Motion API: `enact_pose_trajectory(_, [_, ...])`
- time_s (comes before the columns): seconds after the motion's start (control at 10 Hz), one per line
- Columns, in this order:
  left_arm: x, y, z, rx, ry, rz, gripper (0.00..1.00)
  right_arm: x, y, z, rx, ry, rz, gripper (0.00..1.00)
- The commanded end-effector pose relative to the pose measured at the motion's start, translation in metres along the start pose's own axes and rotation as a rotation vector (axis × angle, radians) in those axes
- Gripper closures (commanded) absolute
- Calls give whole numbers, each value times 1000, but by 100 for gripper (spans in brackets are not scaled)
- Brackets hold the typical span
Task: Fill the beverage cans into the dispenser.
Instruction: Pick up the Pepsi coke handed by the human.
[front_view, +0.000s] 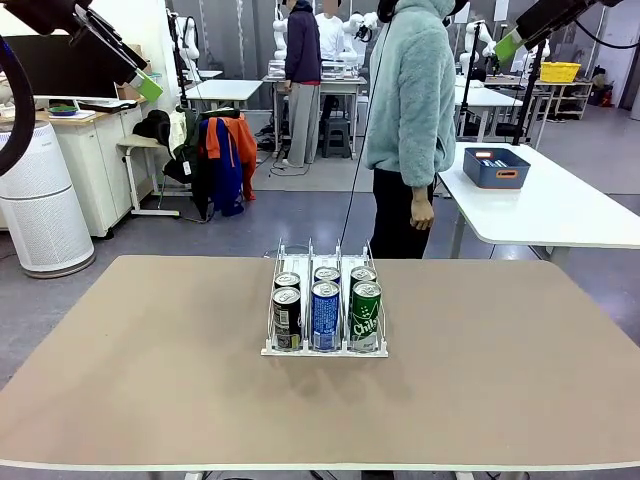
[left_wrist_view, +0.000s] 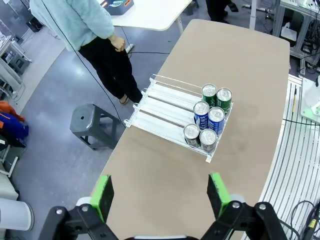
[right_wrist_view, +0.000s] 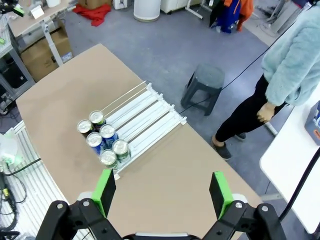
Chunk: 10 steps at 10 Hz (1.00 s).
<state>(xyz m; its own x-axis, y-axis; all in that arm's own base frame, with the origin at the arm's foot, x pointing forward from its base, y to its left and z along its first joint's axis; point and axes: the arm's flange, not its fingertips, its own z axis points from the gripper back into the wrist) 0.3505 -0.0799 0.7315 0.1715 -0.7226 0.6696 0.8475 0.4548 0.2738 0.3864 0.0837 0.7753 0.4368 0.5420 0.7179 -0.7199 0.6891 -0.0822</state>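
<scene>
Nearest us, the left gripper (left_wrist_view: 160, 177) hangs high over the tan table (front_view: 150, 380). Its jaws are spread fully wide and the green pads (left_wrist_view: 103, 196) grip nothing; only tabletop shows between them. The right gripper (right_wrist_view: 161, 175) is in the same state: raised well above the table, jaws wide apart, nothing in them. From the front camera both sit up at the top corners, far from the work.

At mid-table stands the dispenser (front_view: 325, 352), a white three-lane rack, upright and square to us. Six cans stand in it, two to a lane, one behind the other, packed against the low front lip on our side.
- Left lane: dark cans (front_view: 287, 318).
- Middle lane: blue cans (front_view: 325, 316).
- Right lane: green cans (front_view: 364, 315).

All are upright with silver tops up, and neighbours touch or nearly touch. Behind them the white lanes run toward the far edge of the table.

Beyond that edge a person (front_view: 410, 100) in a pale teal fleece and dark trousers stands just beside the table, one hand (front_view: 422, 212) hanging at the side, touching nothing. A grey stool (left_wrist_view: 95, 122) sits on the floor near the table's far edge.

Farther right, a blue bin (front_view: 496, 167) rests on a separate white table (front_view: 560, 210).
</scene>
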Motion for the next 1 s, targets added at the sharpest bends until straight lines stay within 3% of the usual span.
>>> enact_pose_trajectory(0.0, [-1,0,0,-5,3,3,0,4,16,15,30,59,-47,0])
enact_pose_trajectory(0.3, [-1,0,0,-5,3,3,0,2,32,28,-14,145,-48,0])
enact_pose_trajectory(0.6, [-1,0,0,-5,3,3,0,0,32,27,16,132,14,0])
enact_pose_trajectory(0.9, [-1,0,0,-5,3,3,0,1,34,31,-3,127,-17,0])
